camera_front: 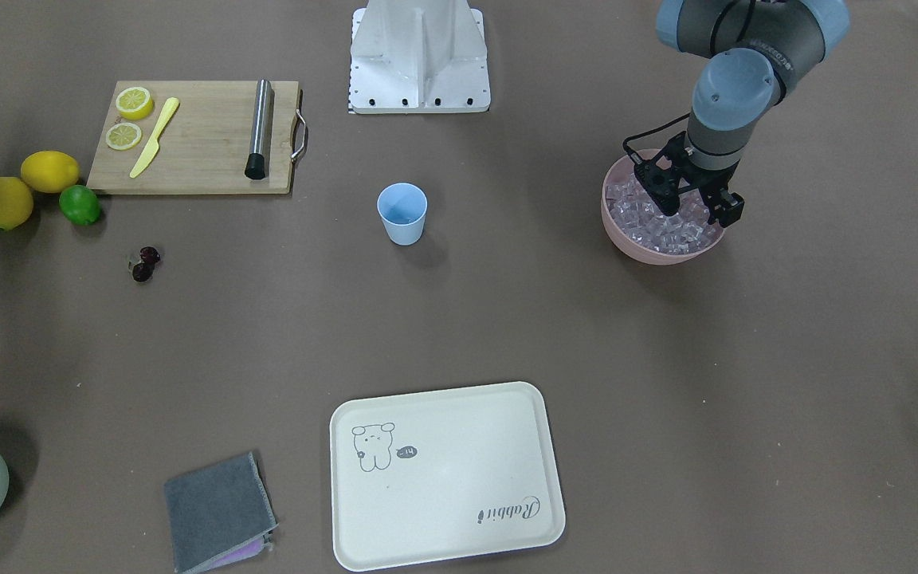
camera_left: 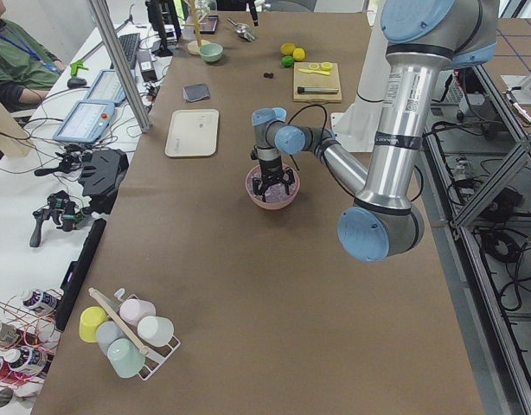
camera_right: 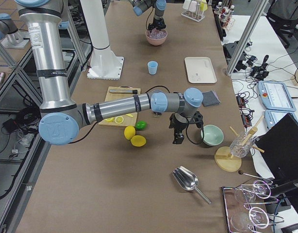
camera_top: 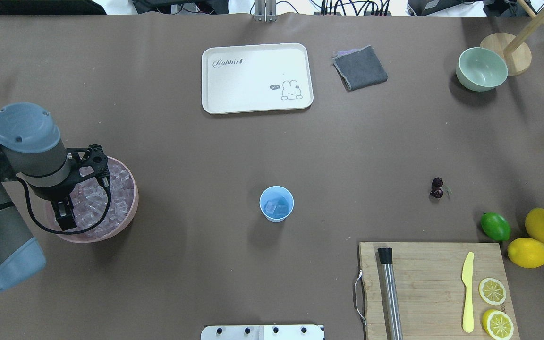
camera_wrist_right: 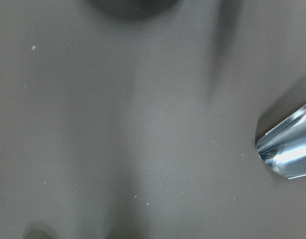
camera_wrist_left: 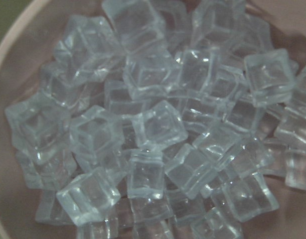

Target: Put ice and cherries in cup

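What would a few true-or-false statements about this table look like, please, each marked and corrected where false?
1. The left end effector hangs over the pink bowl of ice. True.
2. The cup has some ice in it. True.
3. The cherries are in the cup. False: they lie on the bare table, over towards the lime.
4. The grey cloth lies on the tray. False: it lies on the table beside the tray, apart from it.
5. The yellow knife lies on the cutting board. True.
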